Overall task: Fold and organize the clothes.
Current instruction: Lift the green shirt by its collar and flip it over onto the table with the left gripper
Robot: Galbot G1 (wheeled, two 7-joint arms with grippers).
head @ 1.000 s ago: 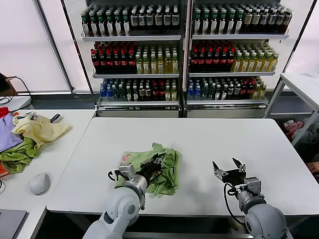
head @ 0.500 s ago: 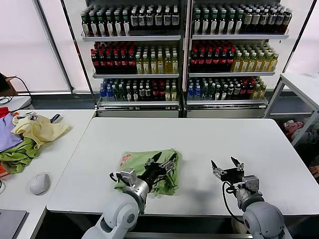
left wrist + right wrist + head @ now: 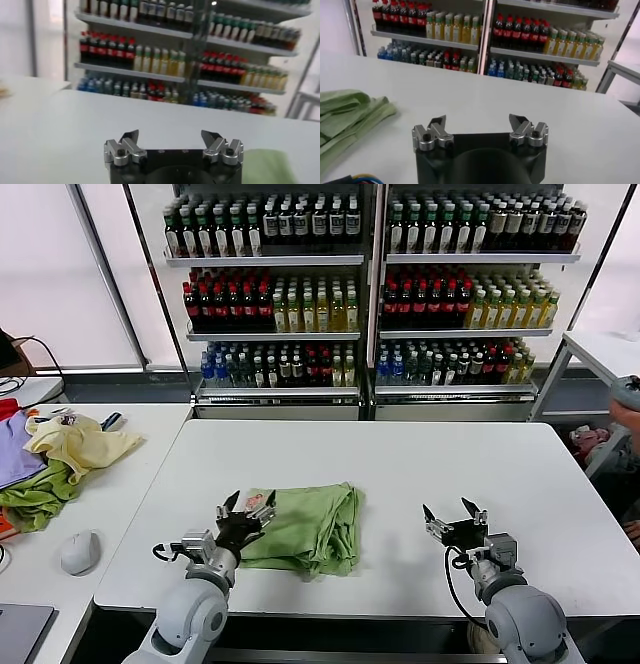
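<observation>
— White table (image 3: 400, 464) ahead of us; where's the polo shirt (image 3: 305, 524)?
— Folded, front left, just beside our left gripper (image 3: 246, 506), jaws released. Right gripper (image 3: 452, 516) released, farther off.

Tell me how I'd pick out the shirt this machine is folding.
Look at the big white table in front of the drink shelves. Near its front edge, by the open left gripper, lies a folded light green shirt. Unlike the loose yellow, olive and purple clothes on the side table, it is folded and shows a red-and-white print.
</observation>
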